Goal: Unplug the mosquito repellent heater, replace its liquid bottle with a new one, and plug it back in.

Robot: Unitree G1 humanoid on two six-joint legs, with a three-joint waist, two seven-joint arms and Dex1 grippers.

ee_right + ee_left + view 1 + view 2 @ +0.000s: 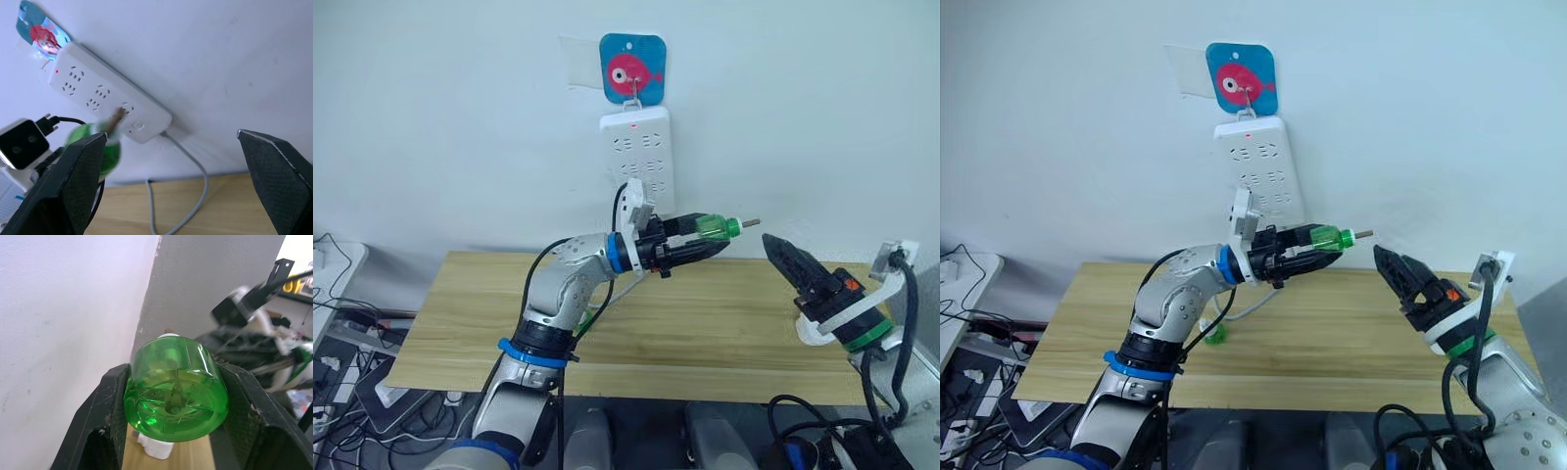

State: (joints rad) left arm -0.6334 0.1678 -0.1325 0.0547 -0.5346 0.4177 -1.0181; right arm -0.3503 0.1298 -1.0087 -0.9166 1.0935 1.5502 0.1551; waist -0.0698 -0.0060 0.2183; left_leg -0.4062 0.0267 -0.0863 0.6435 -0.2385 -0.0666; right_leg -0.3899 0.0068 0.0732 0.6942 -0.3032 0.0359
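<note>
**Left eye view: green bottle held up below the power strip**

Left eye view: the left pincer (700,247) is raised over the bench (705,323), pinching a green bottle (713,228) that lies sideways, its thin wick tip pointing toward the right pincer (781,252). The right pincer hovers near that tip, not touching it; from here I cannot tell how its fingers stand. A white power strip (640,157) hangs on the wall from a blue hook plate with a pink fish (632,69), a red light showing near its top.

Right eye view: a small green thing (1216,335) lies on the bench just beside the left arm; too small to identify. A white cable (1252,304) runs down from the strip to the bench.

Left wrist view: the bottle's round base (176,404) sits clamped between the two black fingers (110,416).

Right wrist view: the right fingers (78,169) are spread wide, nothing between them. The bottle and its wick stand in front of the strip's lower sockets.

The heater cannot be made out in these views.
</note>
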